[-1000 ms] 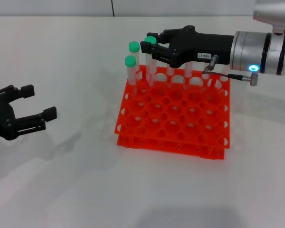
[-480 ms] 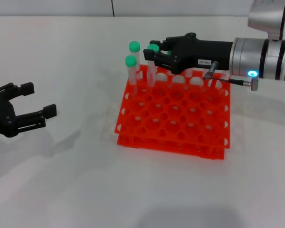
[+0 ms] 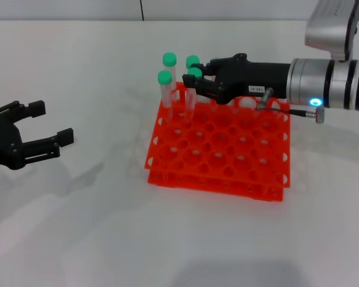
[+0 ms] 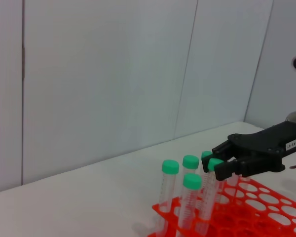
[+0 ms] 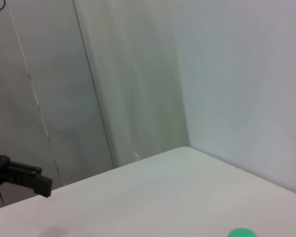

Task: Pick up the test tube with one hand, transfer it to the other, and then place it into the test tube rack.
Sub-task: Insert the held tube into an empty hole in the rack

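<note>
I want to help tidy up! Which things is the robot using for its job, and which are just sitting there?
For the job: test tube, gripped by the right gripper; orange rack; left gripper, open, off to the left.
Just there: four other green-capped tubes standing in the rack; white table.

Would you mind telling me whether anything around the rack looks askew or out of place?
Nothing stands out. The green-capped tubes stand upright at the far-left corner of the test tube rack, the right claw is at one test tube, and the left claw waits open, well clear.
</note>
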`<state>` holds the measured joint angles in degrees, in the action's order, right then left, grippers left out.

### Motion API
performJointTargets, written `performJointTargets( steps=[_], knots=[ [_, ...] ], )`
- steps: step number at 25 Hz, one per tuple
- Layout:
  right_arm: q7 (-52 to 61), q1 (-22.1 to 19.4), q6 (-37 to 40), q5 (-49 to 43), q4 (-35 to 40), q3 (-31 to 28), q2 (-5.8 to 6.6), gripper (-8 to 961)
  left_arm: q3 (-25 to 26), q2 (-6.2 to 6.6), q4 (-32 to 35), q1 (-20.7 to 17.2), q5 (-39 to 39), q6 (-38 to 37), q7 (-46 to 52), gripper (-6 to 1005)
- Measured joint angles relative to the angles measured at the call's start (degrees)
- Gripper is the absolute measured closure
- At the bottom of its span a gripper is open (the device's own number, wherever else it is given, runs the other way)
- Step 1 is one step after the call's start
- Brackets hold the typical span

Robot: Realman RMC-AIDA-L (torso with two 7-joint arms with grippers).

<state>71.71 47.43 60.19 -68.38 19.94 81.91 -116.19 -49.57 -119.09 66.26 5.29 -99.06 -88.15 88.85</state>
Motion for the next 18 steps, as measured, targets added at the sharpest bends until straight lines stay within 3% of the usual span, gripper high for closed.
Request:
performJointTargets(
  steps=[17,18],
  knots=[
    [-0.2,0.1,-0.4,1.0,0.8,2.1,0.0,655,0.0,0.0,-1.5,0.7,-0.8,0.0,0.0,107],
    [-0.2,0.1,-0.4,1.1,0.8,2.1,0.0,615,0.0,0.0,-1.5,0.7,-0.8,0.0,0.0,107]
  ],
)
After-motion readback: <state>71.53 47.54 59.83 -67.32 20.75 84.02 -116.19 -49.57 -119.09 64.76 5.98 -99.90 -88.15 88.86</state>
